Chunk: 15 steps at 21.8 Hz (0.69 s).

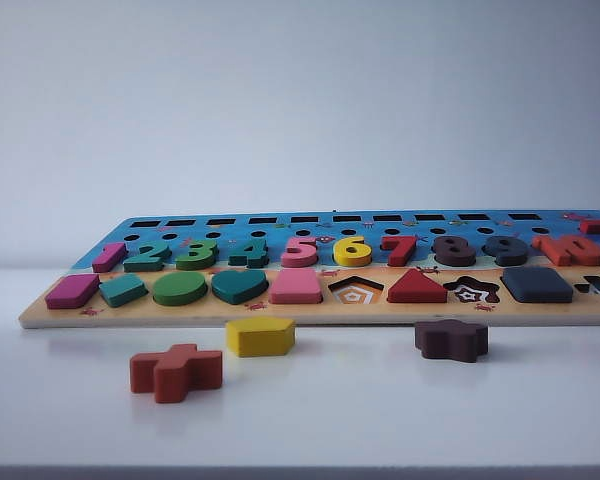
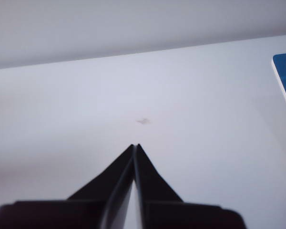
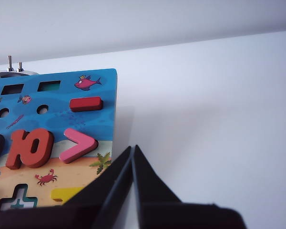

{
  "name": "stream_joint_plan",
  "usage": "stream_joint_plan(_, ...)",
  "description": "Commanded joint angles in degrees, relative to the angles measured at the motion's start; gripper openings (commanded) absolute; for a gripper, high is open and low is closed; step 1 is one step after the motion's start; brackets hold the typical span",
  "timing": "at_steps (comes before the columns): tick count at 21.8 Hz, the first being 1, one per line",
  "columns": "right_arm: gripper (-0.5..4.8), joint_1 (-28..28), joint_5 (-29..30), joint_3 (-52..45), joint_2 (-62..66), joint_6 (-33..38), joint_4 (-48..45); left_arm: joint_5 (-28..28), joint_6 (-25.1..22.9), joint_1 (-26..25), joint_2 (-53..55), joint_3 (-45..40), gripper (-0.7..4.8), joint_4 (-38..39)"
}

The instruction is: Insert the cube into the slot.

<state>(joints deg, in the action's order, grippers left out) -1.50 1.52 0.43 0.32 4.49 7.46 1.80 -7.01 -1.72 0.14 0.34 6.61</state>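
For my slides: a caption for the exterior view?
Navy cube seated in the puzzle board; yellow pentagon, maroon star loose.

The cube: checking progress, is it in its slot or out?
In: the cube sits seated in the board's shape row, right of the empty star recess.

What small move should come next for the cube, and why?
Probably none. The navy cube already appears seated in the puzzle board's shape row, between the star and cross recesses. The left gripper and right gripper are shut and empty, clear of the pieces. I'd hold both arms where they are.
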Motion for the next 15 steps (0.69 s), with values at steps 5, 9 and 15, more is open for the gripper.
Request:
stream_joint_plan(5, -0.04, 0.0, 0.0, 0.0, -0.2, 0.0, -0.6, 3.2, 6.1, 0.1, 0.0, 0.0, 0.1, -1.2)
stream_joint_plan(9, -0.04, 0.0, 0.0, 0.0, -0.2, 0.0, -0.6, 3.2, 6.0, 0.1, 0.0, 0.0, 0.1, -1.1)
stream_joint_plan(15, -0.04, 0.0, 0.0, 0.0, -0.2, 0.0, -0.6, 3.2, 6.0, 0.1, 0.0, 0.0, 0.1, -1.1)
